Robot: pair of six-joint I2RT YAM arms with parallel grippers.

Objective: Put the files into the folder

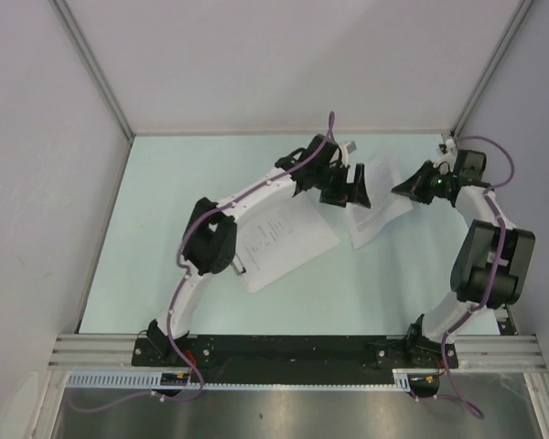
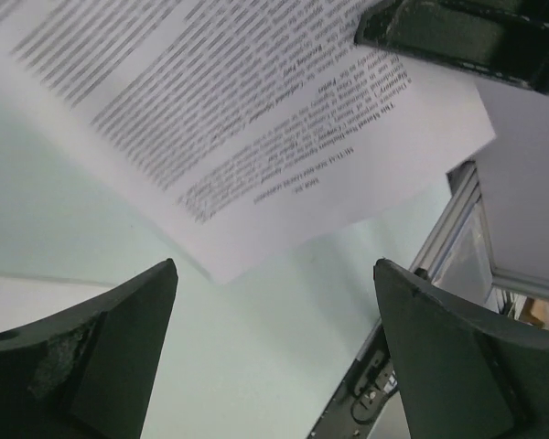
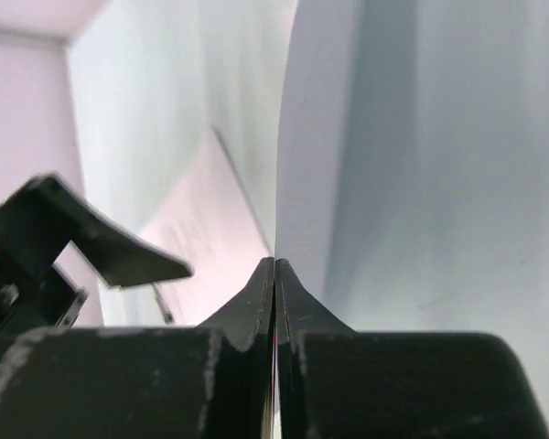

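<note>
Two white paper sheets printed in black show from above. The densely printed sheet (image 1: 377,206) sits right of centre, its right edge lifted and pinched between the clamped fingers of the right gripper (image 3: 274,264). The sparsely printed sheet (image 1: 288,242) lies flat at centre-left, just beside it. The left gripper (image 2: 274,270) hangs near where they meet, jaws spread wide and holding nothing. Bare pale-green table (image 1: 146,238) stretches left and along the near edge. The print is too blurred to read.

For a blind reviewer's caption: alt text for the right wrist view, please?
The right gripper is pinched shut on the edge of a white sheet, which curves up and away from the camera. A black part of the left arm shows at left.
</note>
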